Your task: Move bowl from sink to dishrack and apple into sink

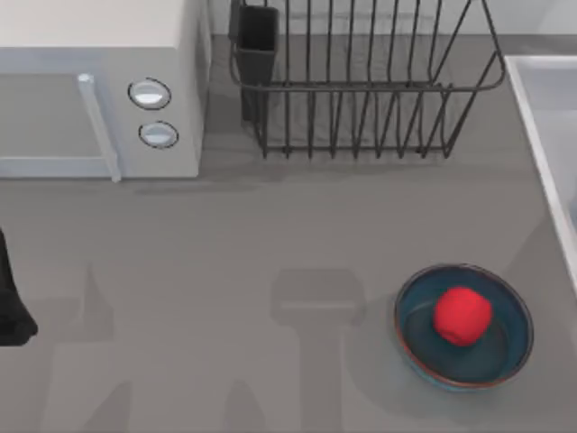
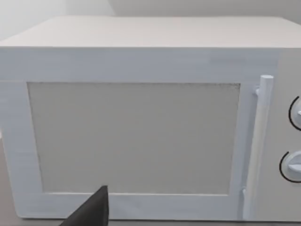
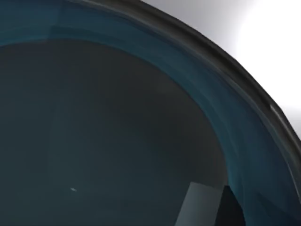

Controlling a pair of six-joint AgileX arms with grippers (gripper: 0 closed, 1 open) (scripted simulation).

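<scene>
A bright red apple [image 1: 462, 315] lies inside a teal-blue bowl [image 1: 505, 356] with a red-brown rim, on the grey table at the lower right. The pale sink [image 1: 541, 117] runs along the right edge. The dark wire dishrack [image 1: 361, 90] stands at the back centre and holds nothing. The right wrist view looks from very close into a second teal bowl [image 3: 117, 132], with a pale white surface beyond its dark rim; a grey and black piece [image 3: 207, 207], perhaps part of my right gripper, reaches into it. My left arm [image 1: 11, 298] sits at the table's left edge.
A white microwave [image 1: 99, 81] with two round knobs [image 1: 150, 94] and a bar handle stands at the back left; the left wrist view faces its door [image 2: 136, 136]. A black utensil cup [image 1: 257, 41] sits at the dishrack's left corner. Grey tabletop [image 1: 225, 271] lies between the arms.
</scene>
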